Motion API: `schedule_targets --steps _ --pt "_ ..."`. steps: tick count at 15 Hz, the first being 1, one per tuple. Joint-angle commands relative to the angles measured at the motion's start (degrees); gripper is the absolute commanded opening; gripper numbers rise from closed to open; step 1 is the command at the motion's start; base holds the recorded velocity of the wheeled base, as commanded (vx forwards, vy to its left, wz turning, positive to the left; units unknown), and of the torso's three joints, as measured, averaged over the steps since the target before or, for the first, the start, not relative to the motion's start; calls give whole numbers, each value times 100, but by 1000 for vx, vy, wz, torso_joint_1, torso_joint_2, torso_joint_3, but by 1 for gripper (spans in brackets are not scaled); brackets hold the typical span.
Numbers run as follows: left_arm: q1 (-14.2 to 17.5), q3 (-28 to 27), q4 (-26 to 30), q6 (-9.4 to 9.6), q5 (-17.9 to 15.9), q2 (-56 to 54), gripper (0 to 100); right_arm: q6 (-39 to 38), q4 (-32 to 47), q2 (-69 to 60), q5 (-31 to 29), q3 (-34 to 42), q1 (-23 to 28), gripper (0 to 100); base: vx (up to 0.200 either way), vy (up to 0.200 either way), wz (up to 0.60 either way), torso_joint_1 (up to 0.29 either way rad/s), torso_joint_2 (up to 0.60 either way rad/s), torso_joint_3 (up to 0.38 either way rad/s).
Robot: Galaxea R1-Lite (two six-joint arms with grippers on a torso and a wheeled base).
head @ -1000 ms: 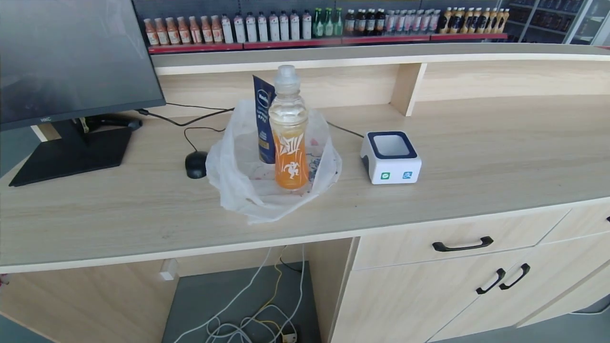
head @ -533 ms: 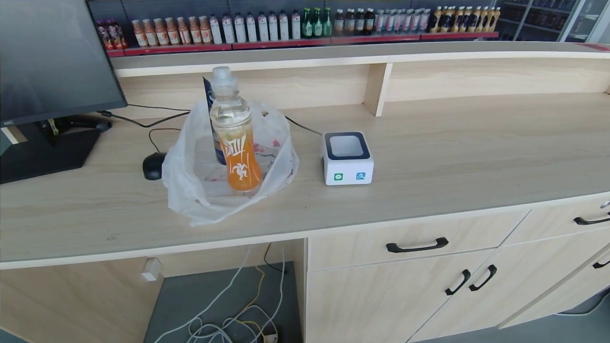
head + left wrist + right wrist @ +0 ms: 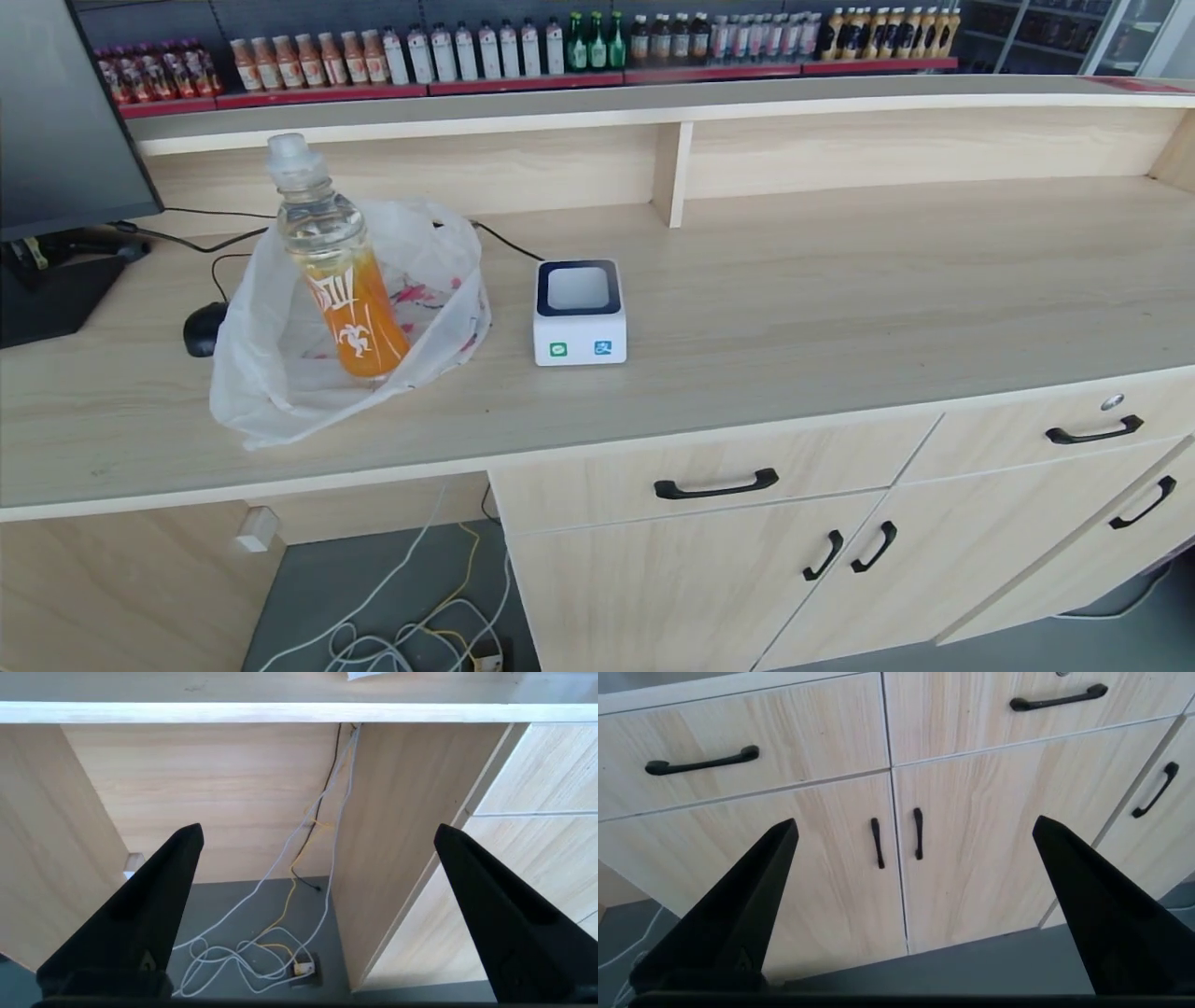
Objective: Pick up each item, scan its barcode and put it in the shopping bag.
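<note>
two wide-spread pincers here, my left pincer (image 3: 318, 831) and right pincer (image 3: 915, 821). on the worktop (image 3: 840, 299), the orange bottle (image 3: 350, 299) stands in the shopping bag (image 3: 252, 392), just beside the scanner (image 3: 579, 322).

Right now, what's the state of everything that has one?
shopping bag: open, on the counter
bottle: standing in the shopping bag, cap on
scanner: on the counter, apart from the shopping bag
drawers: shut
cabinet doors: shut
left gripper: open, empty
right gripper: open, empty
</note>
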State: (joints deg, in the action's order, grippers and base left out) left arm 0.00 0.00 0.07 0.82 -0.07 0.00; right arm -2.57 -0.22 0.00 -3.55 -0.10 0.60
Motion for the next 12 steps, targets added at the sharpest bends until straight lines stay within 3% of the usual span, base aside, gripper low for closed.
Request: schedule_targets --steps 1,6,11,12 --pt "0 0 1 -3 7 0 100 2 -4 9 3 1 2 100 0 0 0 0 0 0" --pt "0 0 1 6 7 0 100 108 -4 9 3 1 2 100 0 0 0 0 0 0" --pt "0 0 1 6 7 0 100 169 -4 9 12 1 -16 100 0 0 600 4 3 1" --pt "0 0 1 6 7 0 100 169 -4 9 12 1 -16 100 0 0 0 0 0 0"
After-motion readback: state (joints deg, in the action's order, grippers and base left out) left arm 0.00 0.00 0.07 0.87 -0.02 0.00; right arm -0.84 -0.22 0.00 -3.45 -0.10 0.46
